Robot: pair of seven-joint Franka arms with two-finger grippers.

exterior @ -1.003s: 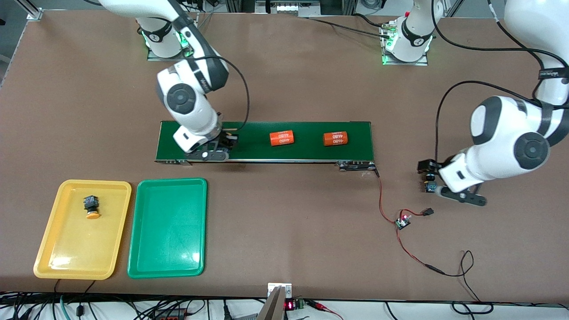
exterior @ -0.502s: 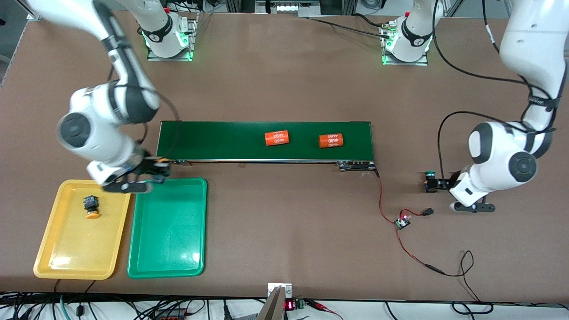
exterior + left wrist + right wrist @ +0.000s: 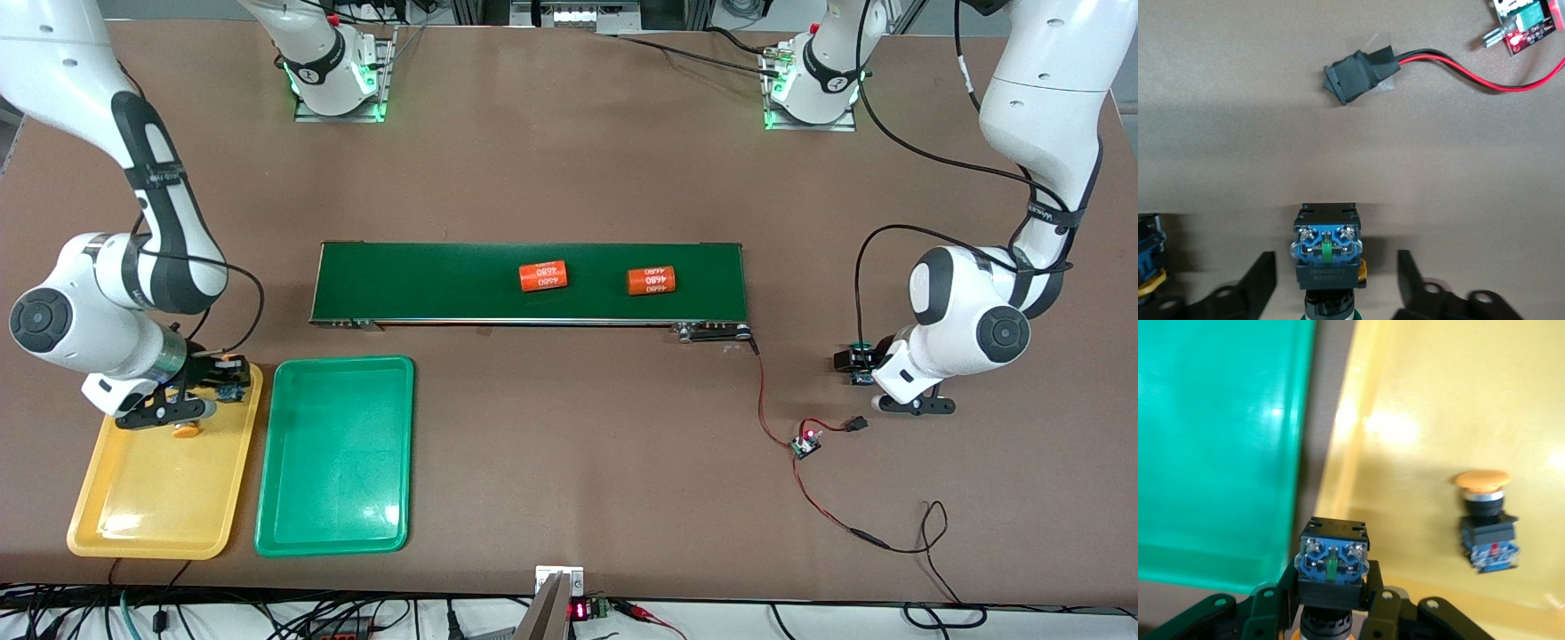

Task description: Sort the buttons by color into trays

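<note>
My right gripper (image 3: 222, 380) is shut on a button (image 3: 1333, 563) with a yellow-orange cap and holds it over the yellow tray (image 3: 133, 498), at the corner beside the green tray (image 3: 338, 462). Another yellow-capped button (image 3: 185, 432) lies in the yellow tray, also in the right wrist view (image 3: 1486, 520). My left gripper (image 3: 855, 364) is open and low on the table at the left arm's end. Its fingers (image 3: 1261, 280) stand on either side of a green-capped button (image 3: 1328, 250) without touching it. A second blue-bodied button (image 3: 1146, 250) lies beside it, its cap hidden.
The dark-green conveyor belt (image 3: 427, 280) carries two orange cylinders (image 3: 543, 276) (image 3: 651, 281). A small circuit board (image 3: 807, 442) with red wires and a black connector (image 3: 1358, 67) lie on the table near my left gripper. The green tray holds nothing.
My right gripper has carried the button from the belt's end to over the yellow tray. My left gripper has turned and settled around the green-capped button. The cylinders drifted toward the right arm's end.
</note>
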